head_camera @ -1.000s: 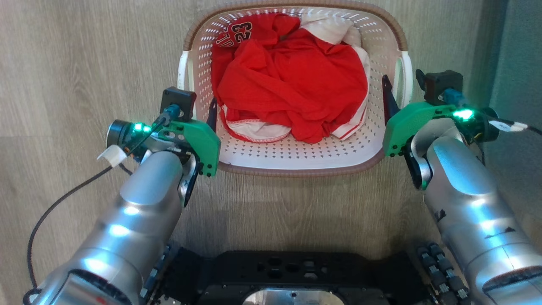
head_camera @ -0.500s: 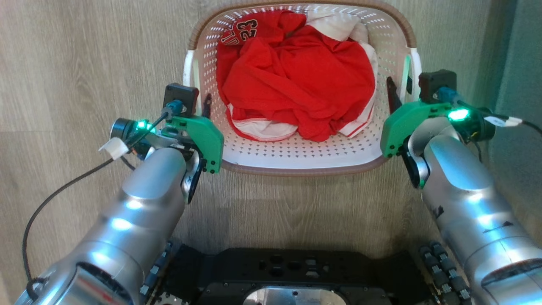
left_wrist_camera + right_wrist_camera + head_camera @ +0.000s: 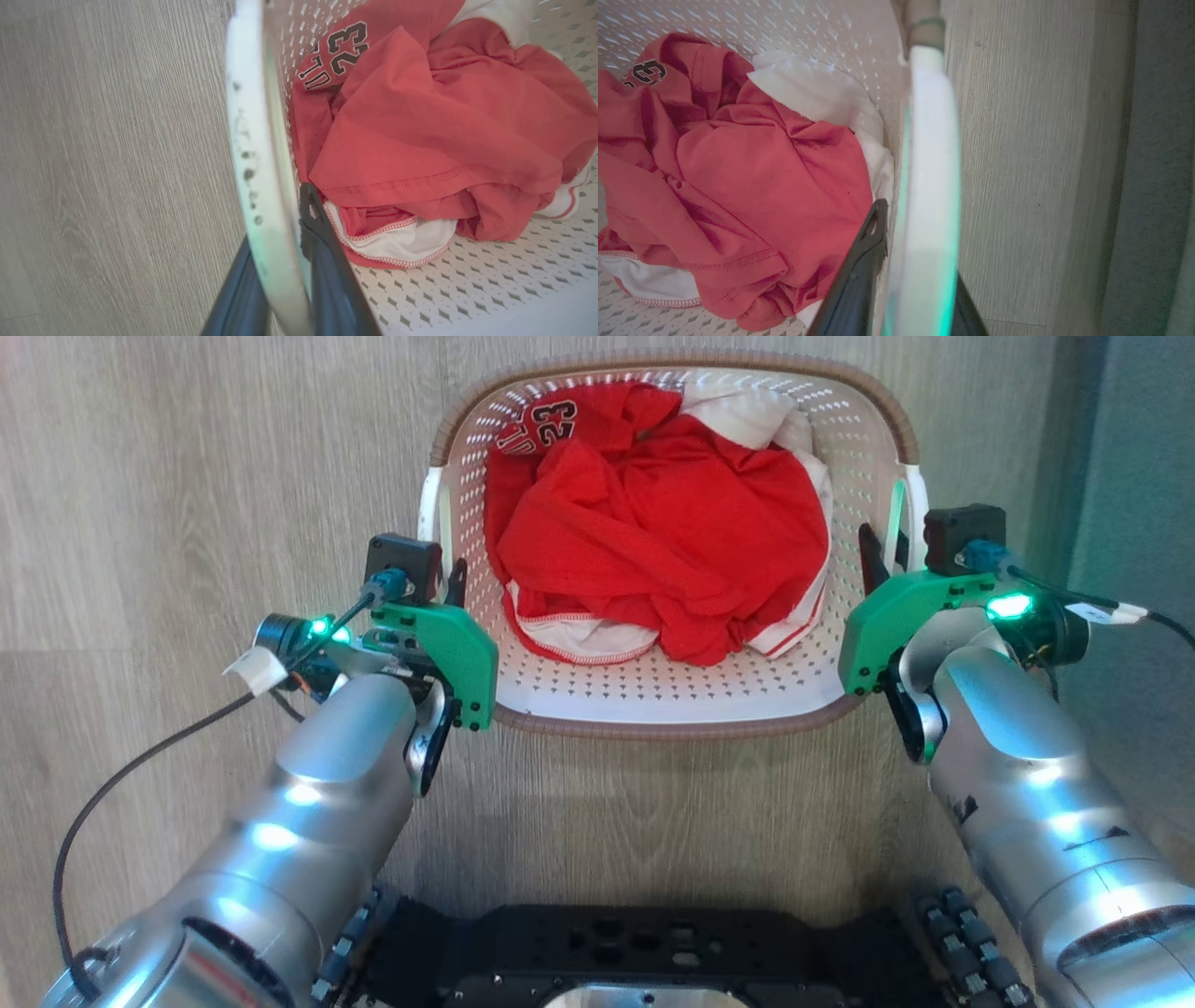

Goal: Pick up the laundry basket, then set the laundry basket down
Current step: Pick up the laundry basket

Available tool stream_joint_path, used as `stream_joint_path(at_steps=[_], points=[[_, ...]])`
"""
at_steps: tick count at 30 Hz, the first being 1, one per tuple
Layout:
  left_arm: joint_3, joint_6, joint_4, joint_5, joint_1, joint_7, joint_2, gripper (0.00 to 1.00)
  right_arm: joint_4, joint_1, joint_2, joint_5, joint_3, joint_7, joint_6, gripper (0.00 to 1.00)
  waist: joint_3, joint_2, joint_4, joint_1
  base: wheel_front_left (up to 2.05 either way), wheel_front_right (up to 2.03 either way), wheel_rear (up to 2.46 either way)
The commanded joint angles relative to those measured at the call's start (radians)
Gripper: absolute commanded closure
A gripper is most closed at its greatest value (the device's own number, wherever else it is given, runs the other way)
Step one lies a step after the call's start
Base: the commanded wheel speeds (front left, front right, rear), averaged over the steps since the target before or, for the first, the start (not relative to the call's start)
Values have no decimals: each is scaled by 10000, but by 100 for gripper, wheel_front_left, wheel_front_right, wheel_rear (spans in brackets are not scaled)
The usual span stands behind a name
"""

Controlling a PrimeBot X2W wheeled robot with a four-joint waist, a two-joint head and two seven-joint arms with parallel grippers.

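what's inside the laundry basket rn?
A crumpled red jersey marked 23 and white cloth lie in the laundry basket. Perforated floor shows at the near side; anything beneath the pile is covered.

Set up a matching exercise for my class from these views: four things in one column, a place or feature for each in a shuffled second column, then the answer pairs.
Column 1
1. laundry basket
2. red jersey
3. left gripper
4. right gripper

Column 2
A. fingers astride the white handle nearest the grey-green strip
B. has a brown woven-look rim
C. fingers astride the white handle on the side away from the grey-green strip
D. bears the number 23

Pairs: 1-B; 2-D; 3-C; 4-A
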Motion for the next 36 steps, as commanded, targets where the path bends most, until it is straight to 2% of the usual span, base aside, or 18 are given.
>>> stream_joint_path(at_steps=[1, 12, 17, 36], points=[[30, 80, 42, -31, 269, -52, 246, 100, 13, 442, 151, 46, 300, -51, 60, 100, -189, -1, -33, 0, 0, 0, 0], [-335, 128, 310, -413, 469, -52, 246, 100, 607, 512, 151, 823, 1069, -51, 60, 100, -1493, -1, -138, 0, 0, 0, 0], [-476, 11, 505, -658, 671, -22, 246, 100, 882, 601, 151, 1271, 1500, -23, 60, 100, -2201, -1, -151, 0, 0, 0, 0], [-1456, -458, 586, -1902, 2064, 2278, 246, 100, 1076, 1792, 151, 3402, 3426, 2263, 60, 100, -5310, -1, -109, 0, 0, 0, 0]])
